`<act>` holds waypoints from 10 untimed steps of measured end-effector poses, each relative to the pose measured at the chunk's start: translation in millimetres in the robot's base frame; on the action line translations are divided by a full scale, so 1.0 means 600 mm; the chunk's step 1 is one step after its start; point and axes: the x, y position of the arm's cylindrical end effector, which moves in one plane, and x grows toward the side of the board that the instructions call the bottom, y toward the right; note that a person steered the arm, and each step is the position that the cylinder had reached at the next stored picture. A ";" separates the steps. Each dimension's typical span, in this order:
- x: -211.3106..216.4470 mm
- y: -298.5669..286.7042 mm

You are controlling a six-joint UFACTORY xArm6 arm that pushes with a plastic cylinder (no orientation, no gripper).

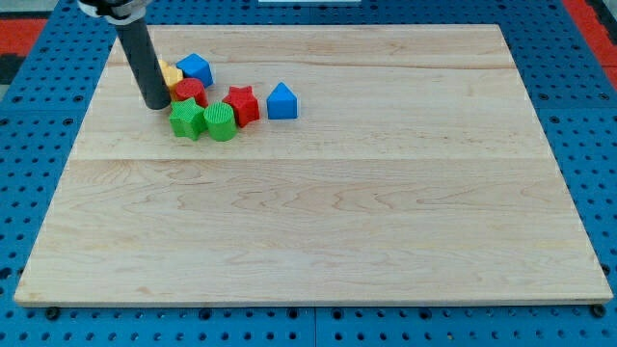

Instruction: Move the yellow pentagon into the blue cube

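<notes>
Yellow pentagon, half hidden, sits between my tip and blue cube.

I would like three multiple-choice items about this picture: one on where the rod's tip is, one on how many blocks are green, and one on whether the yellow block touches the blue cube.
1. Where is my tip?
A. at the left end of the block cluster
B. at the board's bottom right corner
C. right of the blue triangular block

2. How many green blocks are there?
A. none
B. two
C. four

3. The yellow block and the blue cube:
A. lie far apart
B. are stacked
C. sit side by side, close or touching

Answers:
1. A: my tip stands just left of the red round block and green star.
2. B: the green star and a green round block.
3. C: the yellow block, half hidden by the rod, adjoins the blue cube.
</notes>
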 end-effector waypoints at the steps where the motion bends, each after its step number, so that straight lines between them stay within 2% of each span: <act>1: 0.001 -0.041; 2: 0.028 -0.061; 3: 0.092 -0.016; 4: 0.124 -0.015; 5: 0.142 0.035; 6: 0.142 0.127; 10: 0.049 0.149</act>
